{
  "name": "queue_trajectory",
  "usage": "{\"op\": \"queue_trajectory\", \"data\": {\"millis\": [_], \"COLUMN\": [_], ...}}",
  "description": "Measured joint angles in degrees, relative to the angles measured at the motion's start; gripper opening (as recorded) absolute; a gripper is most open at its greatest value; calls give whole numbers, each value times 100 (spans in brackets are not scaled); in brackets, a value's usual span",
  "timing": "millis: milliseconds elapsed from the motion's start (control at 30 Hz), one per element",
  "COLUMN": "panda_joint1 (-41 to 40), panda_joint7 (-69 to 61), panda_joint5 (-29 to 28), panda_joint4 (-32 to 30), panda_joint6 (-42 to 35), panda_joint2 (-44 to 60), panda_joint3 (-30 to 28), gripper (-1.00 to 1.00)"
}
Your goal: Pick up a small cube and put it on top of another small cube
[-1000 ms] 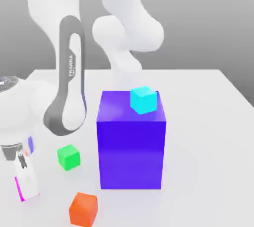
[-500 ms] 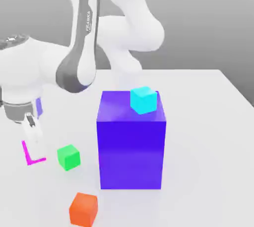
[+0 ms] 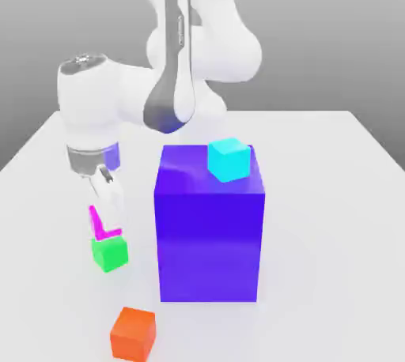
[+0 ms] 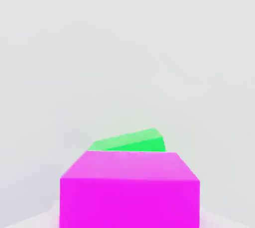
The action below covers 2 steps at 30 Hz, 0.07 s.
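Note:
My gripper [image 3: 104,212] is shut on the small magenta cube [image 3: 105,233], and its white fingers cover most of that cube in the exterior view. The held cube hangs right over the small green cube [image 3: 109,253], which rests on the white table at the exterior view's left. I cannot tell whether the two cubes touch. The hand view looks down past the magenta cube [image 4: 129,189] to a strip of the green cube [image 4: 130,141] just beyond it.
A big purple-blue block [image 3: 210,226] stands right of the green cube in the exterior view, with a small cyan cube [image 3: 229,159] on its top. A small orange cube [image 3: 133,333] lies near the table's front edge. The white table [image 3: 332,218] stretches to the right.
The gripper closed on the magenta cube low at the exterior view's left, lifted it, and carried it rightward until it hangs over the green cube. The other cubes have not moved.

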Motion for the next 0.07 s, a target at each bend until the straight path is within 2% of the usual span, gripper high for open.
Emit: {"op": "queue_trajectory", "data": {"millis": [67], "panda_joint1": [51], "panda_joint7": [0], "panda_joint5": [0], "panda_joint4": [0], "panda_joint6": [0], "panda_joint2": [0], "panda_joint3": [1], "gripper": [100]}}
